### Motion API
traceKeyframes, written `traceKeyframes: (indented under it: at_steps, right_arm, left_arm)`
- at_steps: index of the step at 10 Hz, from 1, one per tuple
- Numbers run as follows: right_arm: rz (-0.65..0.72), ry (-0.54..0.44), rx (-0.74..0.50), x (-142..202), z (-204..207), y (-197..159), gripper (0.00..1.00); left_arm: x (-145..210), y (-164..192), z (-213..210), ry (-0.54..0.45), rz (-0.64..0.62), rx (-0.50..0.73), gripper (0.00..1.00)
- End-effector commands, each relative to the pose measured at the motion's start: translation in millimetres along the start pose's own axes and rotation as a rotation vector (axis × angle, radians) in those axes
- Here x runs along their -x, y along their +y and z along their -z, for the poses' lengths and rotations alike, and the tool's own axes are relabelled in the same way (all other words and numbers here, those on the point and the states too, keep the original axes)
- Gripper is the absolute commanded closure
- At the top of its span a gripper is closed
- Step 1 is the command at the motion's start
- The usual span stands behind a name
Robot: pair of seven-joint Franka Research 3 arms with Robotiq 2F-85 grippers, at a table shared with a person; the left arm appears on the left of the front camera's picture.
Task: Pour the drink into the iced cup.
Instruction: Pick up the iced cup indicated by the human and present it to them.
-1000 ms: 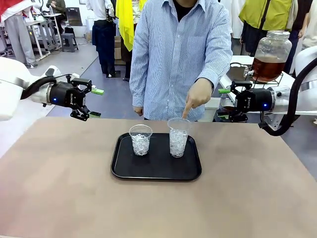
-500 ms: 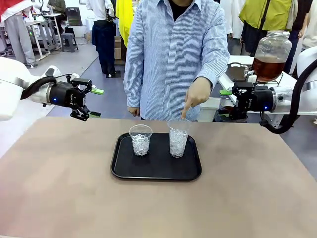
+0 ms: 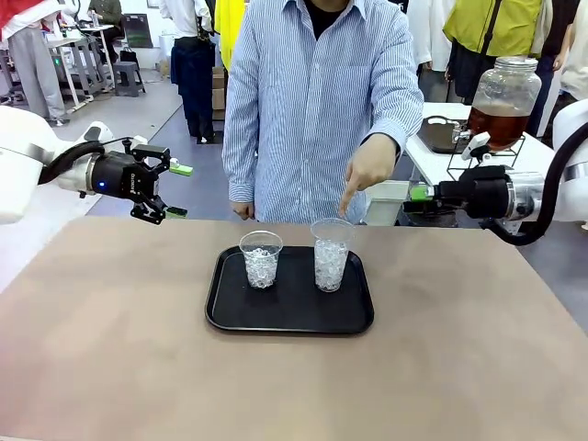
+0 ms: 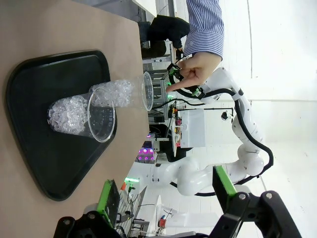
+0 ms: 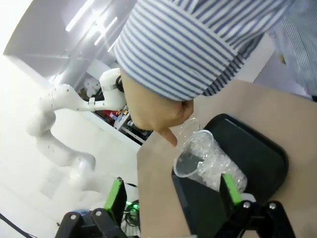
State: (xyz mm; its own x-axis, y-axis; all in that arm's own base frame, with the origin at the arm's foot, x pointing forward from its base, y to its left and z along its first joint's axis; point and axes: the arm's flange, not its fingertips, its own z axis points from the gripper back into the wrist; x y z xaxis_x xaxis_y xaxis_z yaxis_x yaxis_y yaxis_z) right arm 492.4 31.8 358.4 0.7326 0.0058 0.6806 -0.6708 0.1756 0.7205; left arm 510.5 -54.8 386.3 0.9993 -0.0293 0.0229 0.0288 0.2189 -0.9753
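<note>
Sharing one black tray [image 3: 230, 308] stand two iced cups [image 3: 261, 262] [image 3: 331, 259].

Drink [image 3: 497, 129]: amber, lower part of glass jar [image 3: 507, 87], far R. Iced cup [image 3: 331, 254]: clear, upright, R side of tray [image 3: 289, 310].

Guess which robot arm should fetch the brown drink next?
Probably right: the black right gripper, open, is near the glass jar of amber-brown drink; the black left gripper hovers on the opposite side.

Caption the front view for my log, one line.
Person's hand points at the taller iced cup on the tray; left end effector and right end effector hang open at the sides.
</note>
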Motion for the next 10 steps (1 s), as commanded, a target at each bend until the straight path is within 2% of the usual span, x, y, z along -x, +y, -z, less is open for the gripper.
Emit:
traceKeyframes:
  at_steps: [1, 2, 6, 8, 10]
  right_arm:
    - [0.040, -0.002, 0.004, 4, -5, 2, 0.00]
    - [0.000, 0.000, 0.000, 0, 0, 0, 0.00]
    - [0.002, 0.000, 0.000, 3, 0, -1, 0.00]
    - [-0.263, -0.058, 0.019, 12, 8, -10, 0.00]
    - [-0.517, -0.066, 0.022, 27, 15, -16, 0.00]
  left_arm:
    - [6, 0, -1, -0.009, 0.014, -0.001, 0.00]
    - [6, 0, -1, -0.009, 0.014, -0.001, 0.00]
    - [6, 0, -1, -0.009, 0.014, -0.001, 0.00]
    - [6, 0, -1, -0.009, 0.014, -0.001, 0.00]
    - [6, 0, -1, -0.009, 0.014, -0.001, 0.00]
